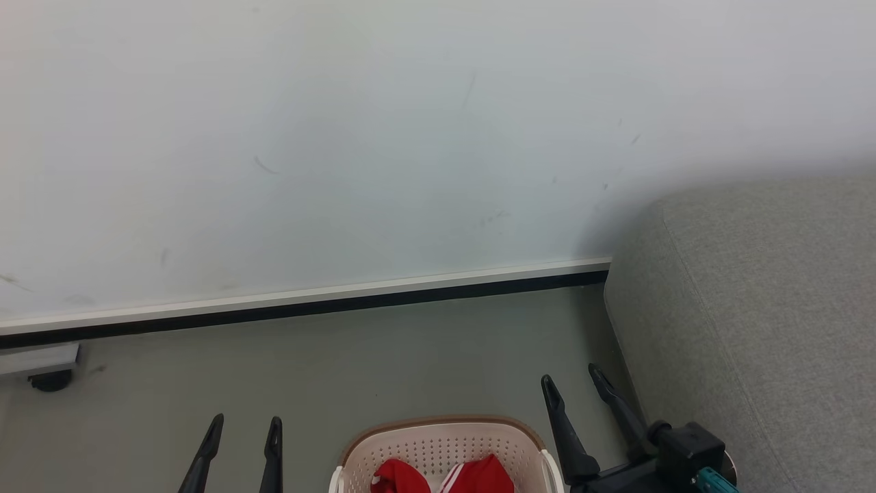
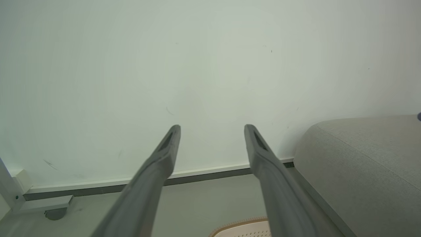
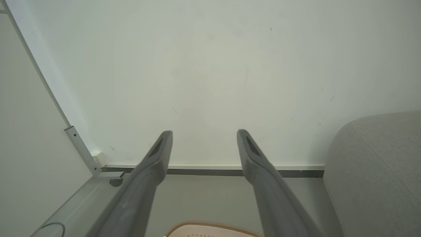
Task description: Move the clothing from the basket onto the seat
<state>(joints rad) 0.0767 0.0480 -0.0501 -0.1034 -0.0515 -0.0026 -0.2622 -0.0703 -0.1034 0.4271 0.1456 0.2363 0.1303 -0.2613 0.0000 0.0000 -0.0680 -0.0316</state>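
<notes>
Likely soft, light clothing (image 1: 479, 477) in the basket (image 1: 438, 422); pinch a top fold. Spread wide and empty: left tool (image 1: 246, 420), right tool (image 1: 571, 375).

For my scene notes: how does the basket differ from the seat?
The basket is cream perforated plastic with a brown rim; the seat is grey woven fabric. The basket holds red clothing; the seat shows none. The basket looks smaller than the seat. Both are pale.
</notes>
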